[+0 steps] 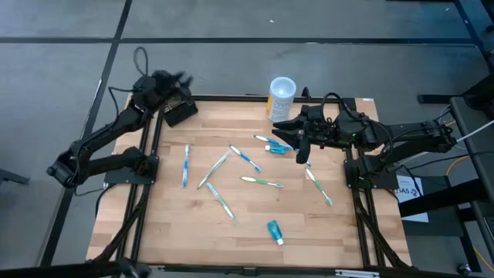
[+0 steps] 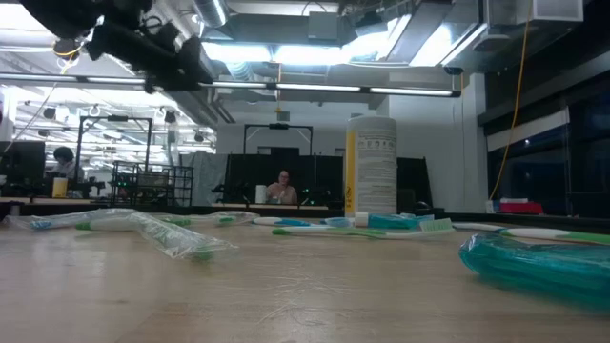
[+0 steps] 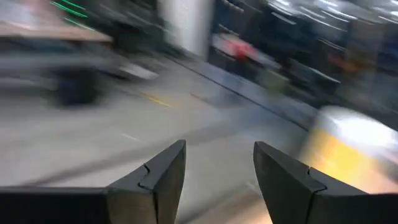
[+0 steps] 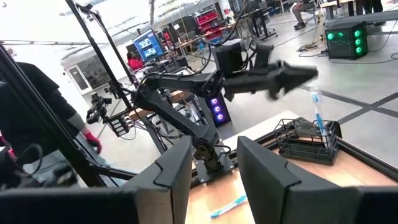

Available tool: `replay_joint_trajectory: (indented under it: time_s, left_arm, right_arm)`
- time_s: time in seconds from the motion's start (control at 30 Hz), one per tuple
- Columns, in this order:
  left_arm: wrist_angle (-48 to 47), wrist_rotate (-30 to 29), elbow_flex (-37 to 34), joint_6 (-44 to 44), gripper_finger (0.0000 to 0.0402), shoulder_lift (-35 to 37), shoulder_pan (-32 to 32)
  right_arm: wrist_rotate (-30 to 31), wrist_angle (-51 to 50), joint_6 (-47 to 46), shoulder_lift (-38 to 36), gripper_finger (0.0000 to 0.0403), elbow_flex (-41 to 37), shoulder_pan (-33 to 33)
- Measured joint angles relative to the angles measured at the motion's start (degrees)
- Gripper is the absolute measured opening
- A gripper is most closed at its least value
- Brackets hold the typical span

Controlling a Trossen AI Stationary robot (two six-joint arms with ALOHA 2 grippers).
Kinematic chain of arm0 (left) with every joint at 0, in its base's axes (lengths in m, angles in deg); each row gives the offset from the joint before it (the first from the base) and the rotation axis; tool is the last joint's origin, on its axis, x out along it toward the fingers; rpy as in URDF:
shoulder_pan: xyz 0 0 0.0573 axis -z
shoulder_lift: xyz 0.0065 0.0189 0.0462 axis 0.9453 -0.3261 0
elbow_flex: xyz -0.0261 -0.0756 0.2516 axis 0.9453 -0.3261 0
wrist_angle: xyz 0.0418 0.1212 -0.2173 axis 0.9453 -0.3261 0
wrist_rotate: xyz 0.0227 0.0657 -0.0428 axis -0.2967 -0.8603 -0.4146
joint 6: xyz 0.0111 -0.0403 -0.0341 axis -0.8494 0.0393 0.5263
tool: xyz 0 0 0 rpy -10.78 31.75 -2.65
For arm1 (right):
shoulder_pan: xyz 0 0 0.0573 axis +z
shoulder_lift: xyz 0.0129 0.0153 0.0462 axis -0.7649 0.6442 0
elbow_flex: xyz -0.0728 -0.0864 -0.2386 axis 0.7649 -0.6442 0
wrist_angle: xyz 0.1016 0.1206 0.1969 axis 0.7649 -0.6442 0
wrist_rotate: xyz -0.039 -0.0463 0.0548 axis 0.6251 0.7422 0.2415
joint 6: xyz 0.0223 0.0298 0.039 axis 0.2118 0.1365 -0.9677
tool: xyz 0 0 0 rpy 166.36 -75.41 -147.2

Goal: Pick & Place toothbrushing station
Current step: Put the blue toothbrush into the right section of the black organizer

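High view: black boxy toothbrushing station beside left end effector, released.

The left end effector hangs over the far left corner of the pale wooden slatted bench, just behind the small black wire-frame toothbrush holder standing there. The right end effector sits above the far middle; the tall white-and-yellow cylindrical cup stands just behind it, and the clear-wrapped teal-and-white toothbrushes lie scattered before it and leftward.
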Motion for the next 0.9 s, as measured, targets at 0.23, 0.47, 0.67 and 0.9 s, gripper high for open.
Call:
replay_joint_trajectory:
  time_s: [0.23, 0.47, 0.67, 0.9]
  left_arm:
    - [-22.9, 12.4, 0.0, 2.8, 0.017, 0.9, 11.8]
    - [-43.7, -8.8, 1.5, 11.1, 0.0143, 3.2, 29.8]
    - [-70.2, -24.4, 5.8, 45.0, 0.0124, 4.9, 42.4]
    - [-71.2, -23.0, 4.0, 67.1, 0.0125, 0.8, 49.8]
  right_arm:
    - [0.0, -2.1, 0.2, -1.4, 0.013, 0.0, -0.6]
    - [0.0, -6.0, -2.7, -2.2, 0.013, 0.0, -0.5]
    - [0.9, -6.3, -3.2, -2.2, 0.013, 0.0, 0.3]
    - [1.2, -6.2, -3.5, -2.2, 0.013, 0.0, 0.4]
